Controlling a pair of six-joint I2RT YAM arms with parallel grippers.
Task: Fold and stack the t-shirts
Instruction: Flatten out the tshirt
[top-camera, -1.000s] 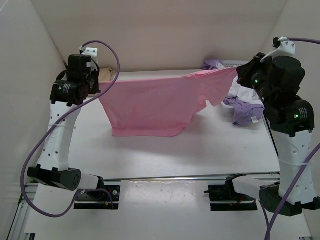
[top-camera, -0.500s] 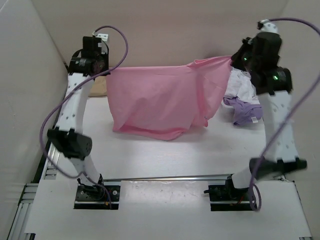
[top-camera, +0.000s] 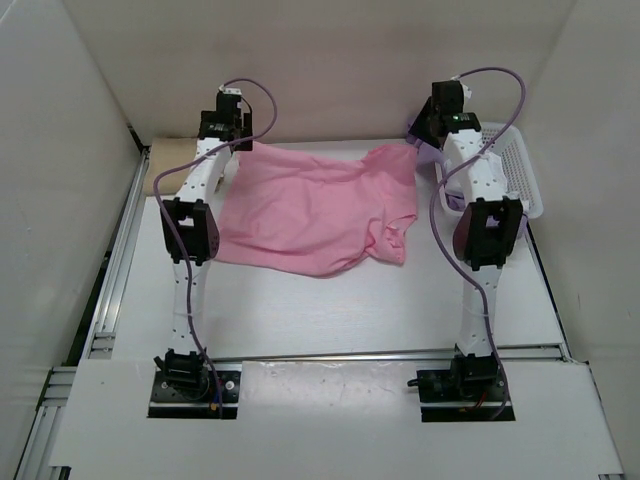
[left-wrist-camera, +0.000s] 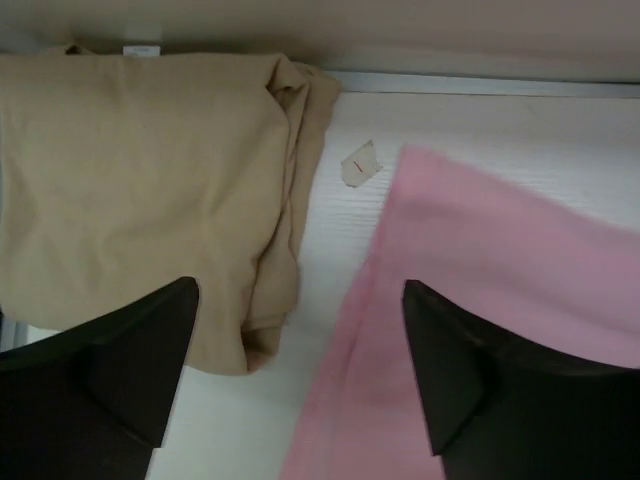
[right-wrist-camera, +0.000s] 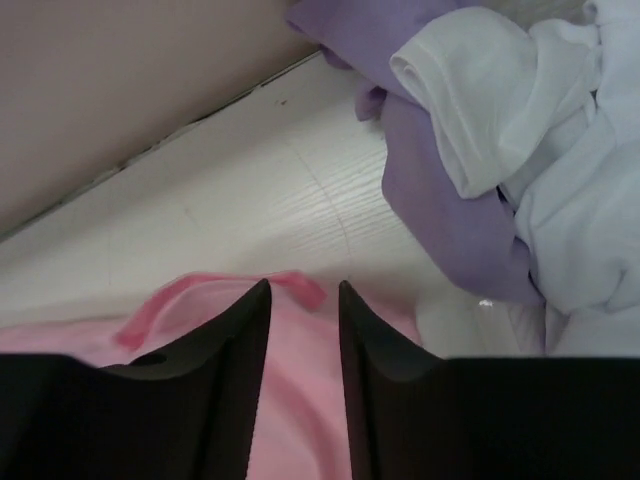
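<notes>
The pink t-shirt (top-camera: 310, 205) lies spread on the table, rumpled at its right sleeve. My left gripper (top-camera: 228, 135) hovers over its far left corner. In the left wrist view the gripper (left-wrist-camera: 300, 340) is open wide, with the pink cloth (left-wrist-camera: 480, 270) under the right finger and the folded tan t-shirt (left-wrist-camera: 140, 190) under the left. My right gripper (top-camera: 427, 135) is at the far right corner. Its jaws (right-wrist-camera: 303, 300) stand apart over the pink hem (right-wrist-camera: 300, 390), gripping nothing. The lavender t-shirt (right-wrist-camera: 440, 210) and white t-shirt (right-wrist-camera: 560, 130) lie bunched just beyond.
A white mesh basket (top-camera: 525, 175) stands at the back right beside the right arm. A small paper scrap (left-wrist-camera: 360, 163) lies on the table between the tan and pink shirts. The back wall is close behind both grippers.
Both arms swung toward the back wall and lowered the pink shirt from hanging stretched to lying on the table. Both grippers opened and let go of it.
</notes>
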